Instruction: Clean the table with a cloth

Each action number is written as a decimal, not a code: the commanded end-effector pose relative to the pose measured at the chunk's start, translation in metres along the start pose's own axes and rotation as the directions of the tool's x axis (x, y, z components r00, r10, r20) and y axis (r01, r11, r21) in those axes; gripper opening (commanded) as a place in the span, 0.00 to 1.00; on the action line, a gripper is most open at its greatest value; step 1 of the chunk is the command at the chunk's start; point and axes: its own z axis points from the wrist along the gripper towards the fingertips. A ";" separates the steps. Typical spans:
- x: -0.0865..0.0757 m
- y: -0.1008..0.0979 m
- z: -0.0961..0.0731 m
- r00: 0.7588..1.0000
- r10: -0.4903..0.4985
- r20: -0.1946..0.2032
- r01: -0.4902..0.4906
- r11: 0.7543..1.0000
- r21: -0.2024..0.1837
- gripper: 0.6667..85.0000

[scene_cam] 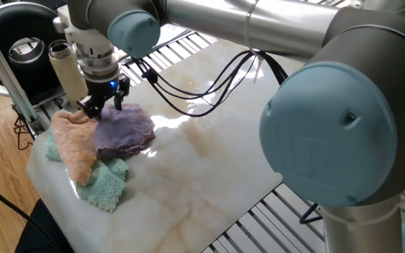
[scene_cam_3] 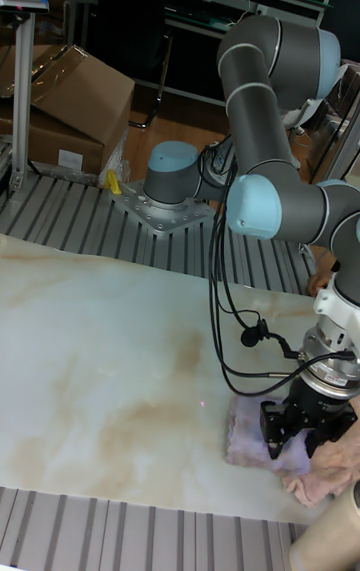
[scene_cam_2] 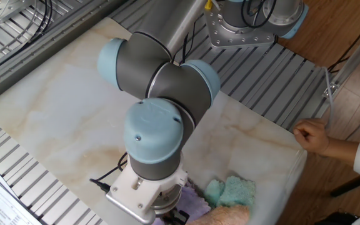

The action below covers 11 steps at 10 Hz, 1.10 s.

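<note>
Our two-finger gripper [scene_cam: 104,107] sits with its fingers spread, tips at the fluffy lavender terry cloth [scene_cam: 124,128], which lies near one end of the glossy cream marble table [scene_cam: 209,161]. The peach-orange terry cloth [scene_cam: 74,144] touches it, so we risk snagging both. The teal-green terry cloth [scene_cam: 107,185] hugs the edge; open marble lies toward the far end.

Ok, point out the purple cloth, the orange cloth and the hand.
purple cloth [scene_cam: 124,129], one fixed view, its fluffy top
orange cloth [scene_cam: 76,146], one fixed view, middle of its length
hand [scene_cam: 105,105], one fixed view, between its fingertips
</note>
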 end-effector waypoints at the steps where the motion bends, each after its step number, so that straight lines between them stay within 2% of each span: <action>1: 0.004 -0.004 -0.005 1.000 0.021 -0.005 -0.021 1.000 0.002 0.01; 3: 0.010 -0.003 -0.026 1.000 -0.016 -0.011 0.015 0.999 -0.031 0.01; 5: 0.027 -0.007 -0.056 0.998 -0.044 -0.044 0.040 0.996 -0.076 0.01; 6: 0.033 -0.003 -0.065 0.997 -0.044 -0.057 0.038 0.994 -0.103 0.01; 8: 0.036 0.003 -0.066 0.997 -0.011 -0.071 0.002 0.992 -0.122 0.01; 10: 0.039 -0.004 -0.065 0.996 0.015 -0.084 -0.023 0.995 -0.095 0.01; 11: 0.039 -0.003 -0.065 0.996 0.022 -0.083 -0.030 0.995 -0.098 0.01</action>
